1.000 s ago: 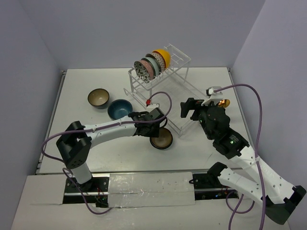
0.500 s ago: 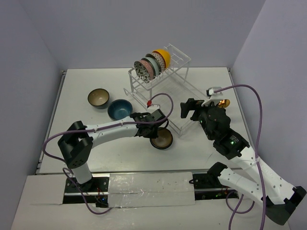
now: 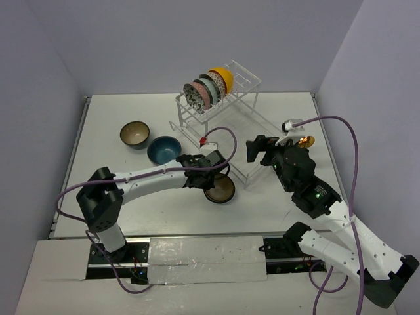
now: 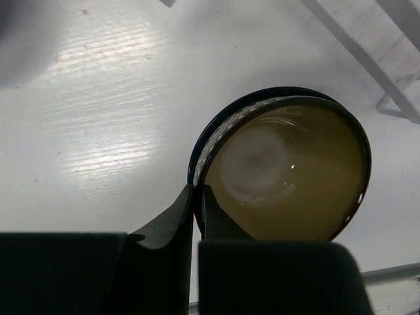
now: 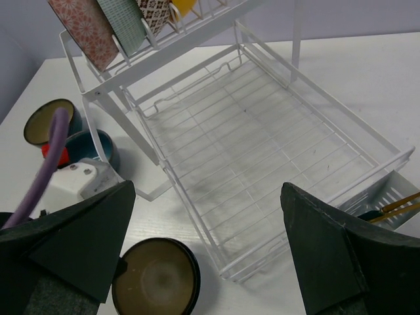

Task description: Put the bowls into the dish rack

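1. White counter [image 3: 289, 111]: carries everything. Clock directions are as seen in the top view.
2. Two-tier white wire dish rack [image 3: 244, 77]: far centre. Four round ceramic bowls [image 3: 209, 88] stand on edge in its upper shelf, in a row running 8 to 2 o'clock. Lower tray is bare.
3. Loose on the counter: brown round bowl with cream inside [image 3: 134, 134] and dark blue round bowl [image 3: 163, 149], just beside each other, at 10 o'clock from the left tool.
4. Dark round bowl with olive-brown glazed inside [image 3: 221, 190]: upright, just beside the tray's near corner. Can't tell if it rests on the counter or is just off it.
5. Left tool [image 4: 197, 193]: pinched narrow on that bowl's rim, one finger inside and one outside, at its 10 o'clock edge.
6. Right tool [image 5: 207, 197]: jaws wide, holding nothing, over the tray's near end, at 2 o'clock from the held bowl.
7. Key relation: the upper shelf lies at 12 o'clock from the held bowl, and higher. Left arm owns the move. My read: lift, tip the bowl on edge, clear the tray corner.
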{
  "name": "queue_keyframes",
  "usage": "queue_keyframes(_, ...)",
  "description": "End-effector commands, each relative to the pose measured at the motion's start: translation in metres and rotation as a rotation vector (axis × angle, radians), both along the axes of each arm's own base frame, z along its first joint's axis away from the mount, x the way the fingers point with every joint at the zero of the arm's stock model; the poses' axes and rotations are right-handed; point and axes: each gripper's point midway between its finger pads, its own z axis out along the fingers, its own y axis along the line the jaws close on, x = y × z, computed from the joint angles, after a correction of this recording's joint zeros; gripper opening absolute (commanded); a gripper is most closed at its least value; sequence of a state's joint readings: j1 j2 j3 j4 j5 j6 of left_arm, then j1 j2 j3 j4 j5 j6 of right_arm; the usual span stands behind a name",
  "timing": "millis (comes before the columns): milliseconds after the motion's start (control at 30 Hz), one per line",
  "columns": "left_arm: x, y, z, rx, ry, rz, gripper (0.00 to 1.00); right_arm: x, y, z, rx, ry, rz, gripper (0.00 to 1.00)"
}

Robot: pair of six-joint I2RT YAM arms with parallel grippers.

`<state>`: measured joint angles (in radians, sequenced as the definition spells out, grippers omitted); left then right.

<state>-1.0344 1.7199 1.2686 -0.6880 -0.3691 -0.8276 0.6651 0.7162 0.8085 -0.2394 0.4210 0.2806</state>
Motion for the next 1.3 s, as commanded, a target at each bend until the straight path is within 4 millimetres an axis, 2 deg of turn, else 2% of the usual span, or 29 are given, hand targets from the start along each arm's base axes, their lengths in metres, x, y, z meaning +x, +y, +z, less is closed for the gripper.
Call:
queue_keyframes(0,0.012,0.018,0.041,-0.009,-0.125,0.036,0.0,0.0,0.004,0.006,0.031,-0.025,0.015,0.99)
queue_keyframes(167,0.016,0.03,0.072,-0.075,-0.212,0.063,0.0,0.001,0.015,0.005,0.029,-0.016,0.064,0.98)
queue_keyframes(333,0.019,0.03,0.095,-0.176,-0.27,0.064,0.0,-0.003,0.028,0.006,0.013,-0.009,0.146,0.93)
queue_keyframes(400,0.02,0.032,0.109,-0.208,-0.3,0.071,0.0,-0.007,0.04,0.007,0.006,0.001,0.219,0.88)
queue_keyframes(467,0.023,0.036,0.122,-0.225,-0.333,0.087,0.0,-0.007,0.049,0.005,-0.002,0.033,0.256,0.87)
queue_keyframes(600,0.031,0.045,0.14,-0.227,-0.38,0.12,0.0,-0.015,0.078,-0.003,-0.005,0.117,0.394,0.86)
queue_keyframes(733,0.037,0.05,0.157,-0.242,-0.42,0.133,0.0,-0.015,0.102,-0.026,-0.047,0.213,0.453,0.86)
queue_keyframes(900,0.043,0.056,0.166,-0.233,-0.447,0.147,0.0,-0.019,0.126,-0.038,-0.106,0.285,0.491,0.83)
queue_keyframes(1100,0.042,0.057,0.175,-0.262,-0.464,0.148,0.0,-0.011,0.14,-0.058,-0.146,0.357,0.482,0.74)
queue_keyframes(1267,0.039,0.059,0.173,-0.272,-0.462,0.147,0.0,-0.007,0.15,-0.067,-0.135,0.375,0.483,0.65)
